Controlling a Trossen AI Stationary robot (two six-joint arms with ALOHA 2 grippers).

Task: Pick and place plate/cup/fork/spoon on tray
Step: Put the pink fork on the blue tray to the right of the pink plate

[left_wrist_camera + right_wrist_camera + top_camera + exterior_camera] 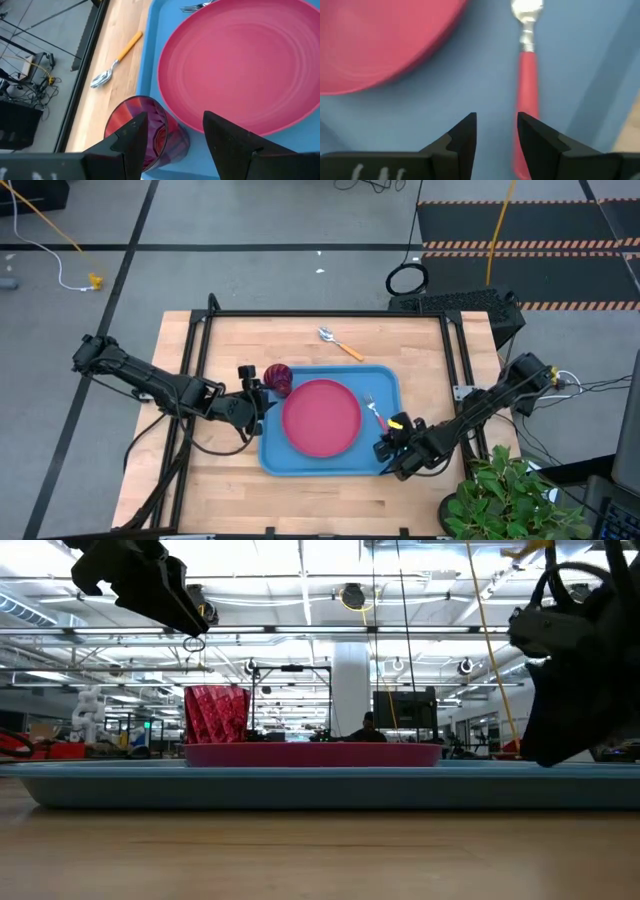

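The blue tray (385, 380) lies mid-table. The pinkish-red plate (322, 417) lies flat in its middle. The dark red cup (278, 379) stands upright in the tray's far left corner, beside the plate. The red-handled fork (375, 412) lies flat on the tray's right part. The orange-handled spoon (340, 344) lies on the wood beyond the tray. My left gripper (175, 135) is open, raised above the cup (145, 127). My right gripper (497, 132) is open just near of the fork's handle (527, 95), over the tray's near right corner.
A black frame rail (330, 313) runs along the table's far edge and down both sides. A green plant (505, 495) stands at the near right corner. Bare wood (250, 500) lies near of the tray.
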